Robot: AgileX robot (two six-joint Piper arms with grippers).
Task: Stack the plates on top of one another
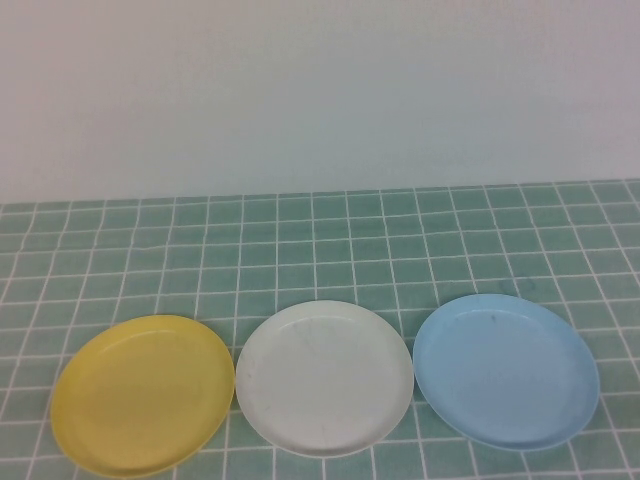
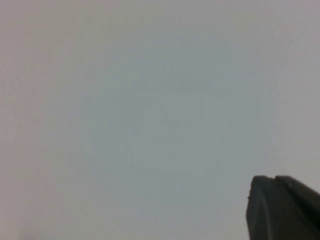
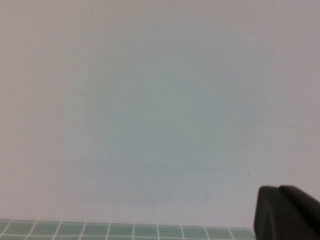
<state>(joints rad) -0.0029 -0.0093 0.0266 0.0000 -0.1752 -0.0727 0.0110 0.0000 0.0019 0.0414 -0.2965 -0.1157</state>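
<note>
Three plates lie side by side in a row on the green tiled table, near its front edge in the high view: a pale yellow plate (image 1: 140, 394) on the left, a white plate (image 1: 324, 378) in the middle and a light blue plate (image 1: 506, 370) on the right. None overlaps another. Neither arm shows in the high view. My left gripper (image 2: 275, 181) is shut and holds nothing; its wrist view faces only a blank pale wall. My right gripper (image 3: 279, 190) is shut and empty too, looking at the wall above a strip of the table (image 3: 120, 231).
The green tiled table (image 1: 320, 240) runs back to a plain pale wall (image 1: 320, 90). Bare tiles lie between the plates and the wall.
</note>
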